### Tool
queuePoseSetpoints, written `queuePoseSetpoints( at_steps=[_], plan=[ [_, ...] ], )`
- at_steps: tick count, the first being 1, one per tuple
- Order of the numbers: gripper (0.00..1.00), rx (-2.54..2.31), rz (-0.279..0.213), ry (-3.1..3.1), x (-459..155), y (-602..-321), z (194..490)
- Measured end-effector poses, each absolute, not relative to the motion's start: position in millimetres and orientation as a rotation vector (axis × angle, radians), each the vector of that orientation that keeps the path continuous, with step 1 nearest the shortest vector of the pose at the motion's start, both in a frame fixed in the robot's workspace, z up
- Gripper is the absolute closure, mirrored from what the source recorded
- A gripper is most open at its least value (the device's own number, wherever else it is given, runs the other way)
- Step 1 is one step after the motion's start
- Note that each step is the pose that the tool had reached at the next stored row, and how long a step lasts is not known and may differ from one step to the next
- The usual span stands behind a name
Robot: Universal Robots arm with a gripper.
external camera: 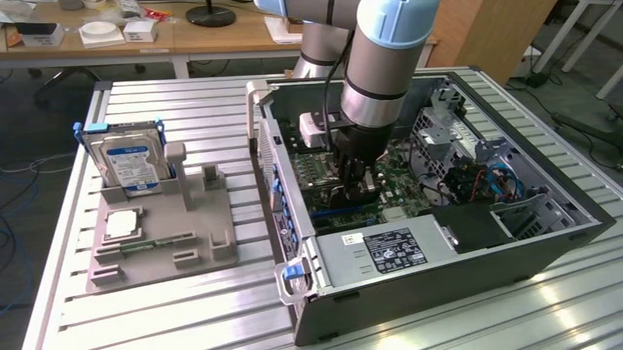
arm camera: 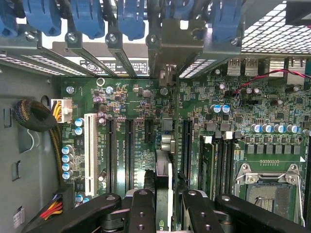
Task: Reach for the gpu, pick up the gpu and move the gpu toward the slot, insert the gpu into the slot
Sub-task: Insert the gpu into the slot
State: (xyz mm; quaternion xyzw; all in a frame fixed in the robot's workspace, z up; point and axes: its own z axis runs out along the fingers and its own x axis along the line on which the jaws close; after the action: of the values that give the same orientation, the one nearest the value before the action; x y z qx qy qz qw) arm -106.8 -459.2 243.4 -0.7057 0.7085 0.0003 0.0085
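Currently the gripper (arm camera: 164, 204) is deep inside the PC case (external camera: 545, 240), fingers (arm camera: 142, 208) pinched narrow on the gpu (arm camera: 164, 187), held edge-on above the green motherboard (arm camera: 141, 104). Card looks lined up over the slot (arm camera: 167, 145), seating depth unclear. Neighbouring slots crowd both sides; the bracket bay ahead is tight.

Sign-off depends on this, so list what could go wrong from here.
1. The gripper clamps the thin dark circuit card edge-on over the green motherboard; the card hides its long plastic slot, so alignment is unconfirmed and it may press on the board.
2. Parallel black slots lie close beside it; a slight offset could seat it wrongly.
3. The blue plastic clips at the case's rear could snag the card's end.
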Motion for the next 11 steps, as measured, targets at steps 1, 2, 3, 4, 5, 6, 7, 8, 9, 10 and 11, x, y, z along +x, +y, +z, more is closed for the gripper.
queuePoseSetpoints(
  at_steps=[1,2,3,4,5,6,7,8,9,10,11],
  plan=[
    [0.73,-2.205,0.001,2.214,-106.8,-459.2,243.4],
    [0.73,-2.206,0.001,2.213,-106.8,-459.2,243.4],
    [0.73,-2.207,0.001,2.212,-106.8,-459.2,243.4],
    [0.73,-2.210,0.001,2.209,-106.8,-459.2,243.4],
    [0.73,-2.221,0.001,2.198,-106.8,-459.1,243.4],
    [0.73,-2.232,0.001,2.187,-106.8,-458.8,243.3],
    [0.73,-2.232,0.001,2.187,-106.8,-458.9,243.2],
    [0.73,-2.232,0.001,2.187,-106.8,-458.9,242.1],
    [0.73,-2.232,0.002,2.187,-106.8,-458.8,241.1],
    [0.73,-2.232,0.001,2.187,-106.8,-458.9,241.2],
    [0.73,-2.232,0.001,2.187,-106.8,-458.9,241.2]
  ],
)
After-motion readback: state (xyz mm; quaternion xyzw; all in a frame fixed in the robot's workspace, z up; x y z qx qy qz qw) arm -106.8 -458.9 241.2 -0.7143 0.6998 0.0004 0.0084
